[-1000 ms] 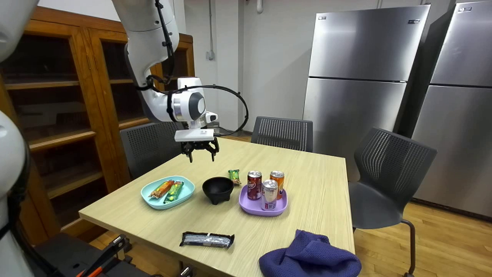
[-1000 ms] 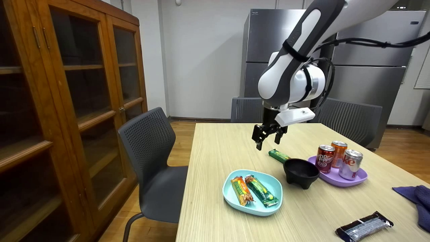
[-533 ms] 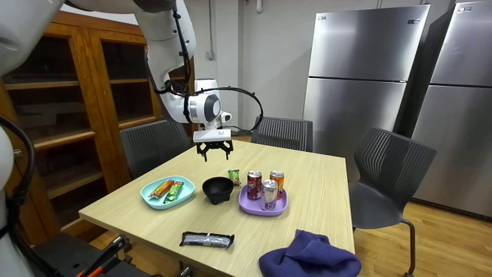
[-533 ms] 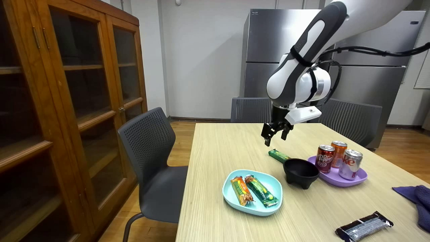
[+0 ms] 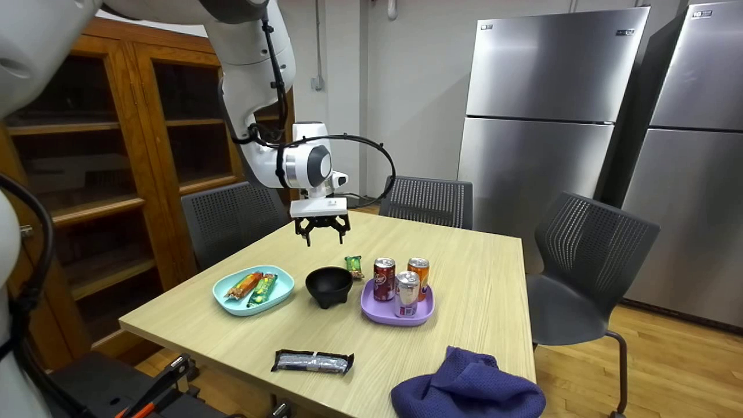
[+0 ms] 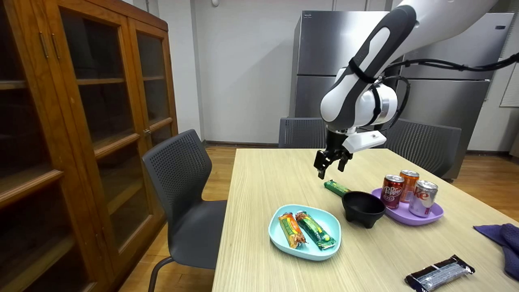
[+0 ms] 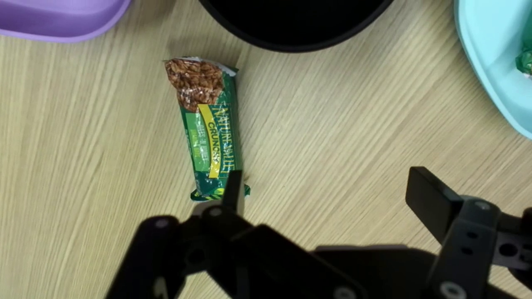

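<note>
My end effector [image 5: 325, 241] hangs above the table [image 5: 464, 255], and its two fingers [image 7: 432, 201] stand wide apart. In the wrist view, the pale grain of the table shows in the gap between them. The thing nearest to me is a green Nature Valley Crunchy granola bar [image 7: 210, 135], which lies flat on the table, lower than my fingers and apart from them; in this same view one finger covers a small part of its end. In both exterior views the granola bar is just on the far side of a black footed bowl [image 6: 363, 213], close to it.

To the left of the bowl is a light blue plate [image 6: 306, 255], and on it there lie side by side an orange-and-green wrapped bar [image 6: 292, 230] and a green wrapped bar [image 6: 316, 231]. To the right of the bowl is a purple plate [image 6: 407, 219], which carries, all standing upright, a Dr Pepper can [image 6: 392, 191], an orange can [image 6: 408, 185] and a silver can with red letters [image 6: 423, 198]. Toward the near edge of the table, I see in an exterior view a black-and-silver wrapped bar [image 5: 313, 361], and to the right of it a crumpled dark blue cloth [image 5: 467, 389].
</note>
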